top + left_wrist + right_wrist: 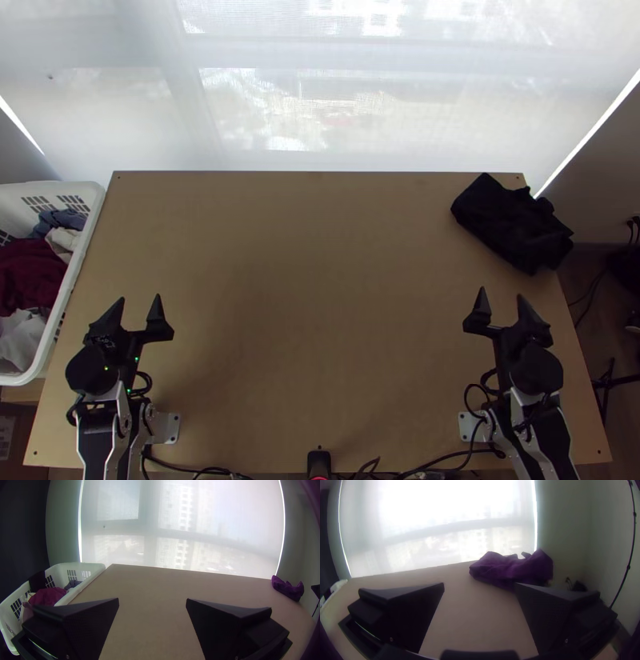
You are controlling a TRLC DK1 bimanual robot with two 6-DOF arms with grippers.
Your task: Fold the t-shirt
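One dark t-shirt (512, 224) lay bunched in the far right corner of the tabletop (312, 280), part of it reaching past the right edge. The light wooden surface was broad and flat, with a small dark mark near each of its four corners. Two end effectors stood over it, one toward each side: the right end effector (501, 292) was nearer to the t-shirt, though apart from it, and the left end effector (140, 297) was well apart from it, near the left edge. Both had their two fingers spread wide. One small black device (319, 462) sat at the middle of the near edge, with cables (452, 458) running by it.

Beside the left edge stood one white laundry basket (94, 212) with slotted walls. It held at least four pieces of cloth: a dark red one (32, 276), a blue-grey one (60, 220) and two pale ones. A black cloth (37, 580) hung at its rim. Beyond the far edge, a sheer white blind (336, 104) covered a bright window, buildings faintly visible through it.
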